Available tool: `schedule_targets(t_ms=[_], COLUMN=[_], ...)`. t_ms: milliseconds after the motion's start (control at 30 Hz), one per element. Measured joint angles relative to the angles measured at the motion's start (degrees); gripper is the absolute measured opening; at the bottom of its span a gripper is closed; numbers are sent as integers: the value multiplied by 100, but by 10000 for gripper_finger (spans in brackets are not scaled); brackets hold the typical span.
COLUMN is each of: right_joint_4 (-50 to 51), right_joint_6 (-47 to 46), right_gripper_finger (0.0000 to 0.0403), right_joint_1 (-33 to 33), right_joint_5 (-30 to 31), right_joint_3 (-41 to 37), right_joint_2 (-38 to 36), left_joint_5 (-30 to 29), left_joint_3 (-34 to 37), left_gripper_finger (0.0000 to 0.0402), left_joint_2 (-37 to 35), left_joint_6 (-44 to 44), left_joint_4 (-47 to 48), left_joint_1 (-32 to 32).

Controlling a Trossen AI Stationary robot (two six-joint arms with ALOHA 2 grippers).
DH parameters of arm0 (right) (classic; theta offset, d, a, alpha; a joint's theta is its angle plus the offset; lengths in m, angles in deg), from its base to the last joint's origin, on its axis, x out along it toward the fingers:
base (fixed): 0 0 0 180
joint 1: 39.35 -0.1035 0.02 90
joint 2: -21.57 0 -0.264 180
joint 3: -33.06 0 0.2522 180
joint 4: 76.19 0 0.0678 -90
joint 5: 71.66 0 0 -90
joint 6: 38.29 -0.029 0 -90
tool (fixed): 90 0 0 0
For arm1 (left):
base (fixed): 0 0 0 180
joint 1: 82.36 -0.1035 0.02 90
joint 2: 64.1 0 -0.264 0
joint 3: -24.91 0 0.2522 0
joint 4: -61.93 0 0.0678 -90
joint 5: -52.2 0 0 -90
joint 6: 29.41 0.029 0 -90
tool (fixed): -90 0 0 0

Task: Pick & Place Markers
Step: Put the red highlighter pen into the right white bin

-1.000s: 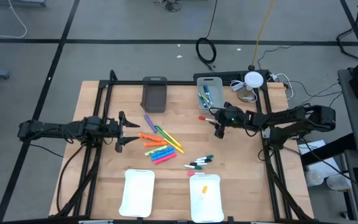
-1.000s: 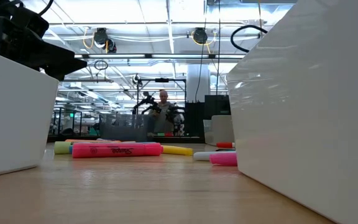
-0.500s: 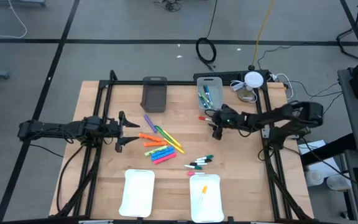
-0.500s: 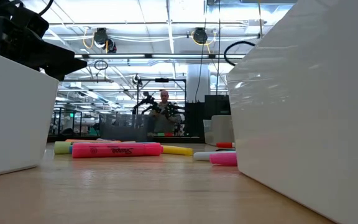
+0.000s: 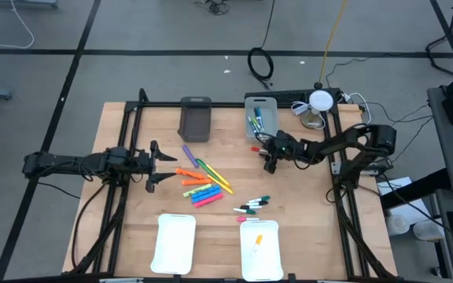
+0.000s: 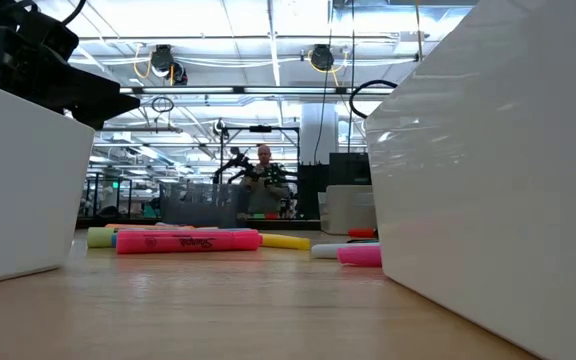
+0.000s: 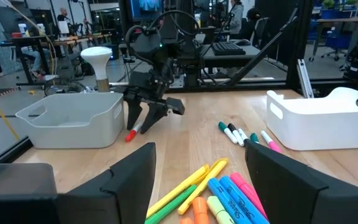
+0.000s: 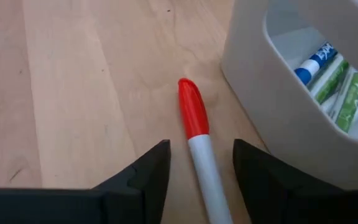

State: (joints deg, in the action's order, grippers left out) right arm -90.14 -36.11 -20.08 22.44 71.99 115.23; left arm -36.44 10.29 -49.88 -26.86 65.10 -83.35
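A thin white marker with a red cap (image 8: 194,121) lies flat on the table beside a light grey bin (image 8: 272,93) that holds several markers (image 5: 258,119). My right gripper (image 8: 197,180) is open, tilted down over this marker (image 5: 255,148), one finger on each side and clear of it. In the left wrist view the gripper (image 7: 149,115) stands just above the red cap (image 7: 131,132). Chunky coloured markers (image 5: 199,182) and thin ones (image 5: 252,207) lie mid-table. At the table's left, my left gripper (image 5: 157,165) waits open and level.
A dark grey bin (image 5: 196,118) stands at the far edge. Two white trays (image 5: 174,244) (image 5: 274,263) sit at the near edge; the right one holds an orange marker (image 5: 257,242). A lamp (image 5: 319,101) and cables lie at the far right corner.
My right gripper has come down and a little toward the table's left edge, tipping further downward, and now straddles the red-capped marker next to the light grey bin. The marker has not moved.
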Motion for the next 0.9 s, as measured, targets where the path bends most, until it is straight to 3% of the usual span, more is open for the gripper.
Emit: schedule_targets(t_ms=[333, 700, 900], right_joint_4=[241, -119, -175], right_joint_6=[52, 72, 87], right_gripper_finger=[21, 24, 23], right_joint_1=[-138, -239, -488], right_joint_5=[-142, -132, -156], right_joint_3=[-7, -21, -45], right_joint_2=[-160, -178, -757], left_joint_5=[0, 0, 0], left_joint_3=[0, 0, 0], left_gripper_finger=[251, 251, 251], left_joint_2=[0, 0, 0], left_joint_6=[0, 0, 0], left_joint_4=[1, 2, 2], left_joint_1=[0, 0, 2])
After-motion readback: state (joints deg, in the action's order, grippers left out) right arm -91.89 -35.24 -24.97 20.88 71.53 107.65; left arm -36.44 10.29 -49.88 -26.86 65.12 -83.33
